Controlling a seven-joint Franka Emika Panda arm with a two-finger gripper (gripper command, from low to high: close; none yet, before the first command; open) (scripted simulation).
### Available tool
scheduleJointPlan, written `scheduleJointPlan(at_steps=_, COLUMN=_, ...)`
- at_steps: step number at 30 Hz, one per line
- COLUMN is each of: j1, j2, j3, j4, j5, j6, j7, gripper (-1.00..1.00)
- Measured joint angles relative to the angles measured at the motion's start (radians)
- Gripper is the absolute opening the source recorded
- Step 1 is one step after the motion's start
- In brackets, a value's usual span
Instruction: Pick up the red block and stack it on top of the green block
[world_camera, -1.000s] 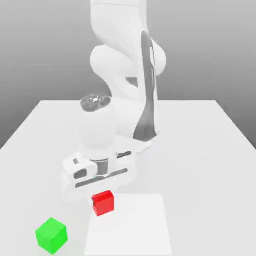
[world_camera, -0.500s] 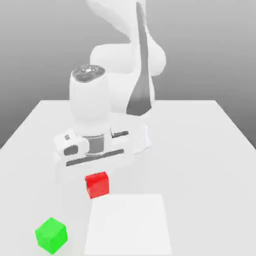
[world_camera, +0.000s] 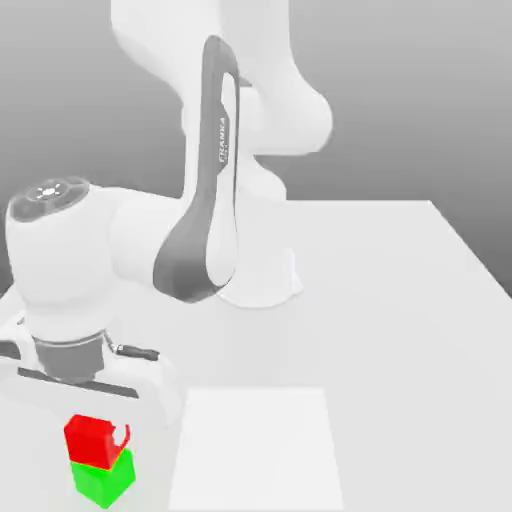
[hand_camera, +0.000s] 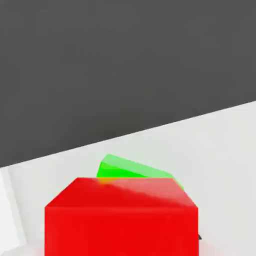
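Note:
The red block (world_camera: 88, 440) rests on top of the green block (world_camera: 105, 480) near the table's front corner on the exterior view's left, turned slightly against it. My gripper (world_camera: 96, 432) hangs straight over the stack, its hand body just above the red block and reaching down around it. In the hand view the red block (hand_camera: 120, 220) sits very close, and a sliver of the green block (hand_camera: 131, 170) shows past its top edge.
The white table (world_camera: 400, 300) stretches to the exterior view's right. A lighter square patch (world_camera: 255, 445) lies beside the stack. The arm's base (world_camera: 258, 280) stands at mid table, and its links arch over the left part.
The arm swung toward the exterior view's left and came down with the red block, which was in the air over the table and now sits on the green block.

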Motion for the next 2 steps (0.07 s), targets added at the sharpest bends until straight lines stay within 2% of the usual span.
scheduleJointPlan(at_steps=2, j1=0.000, j2=0.000, j3=0.000, j4=0.000, j5=0.000, j6=0.000, j7=0.000, gripper=1.00)
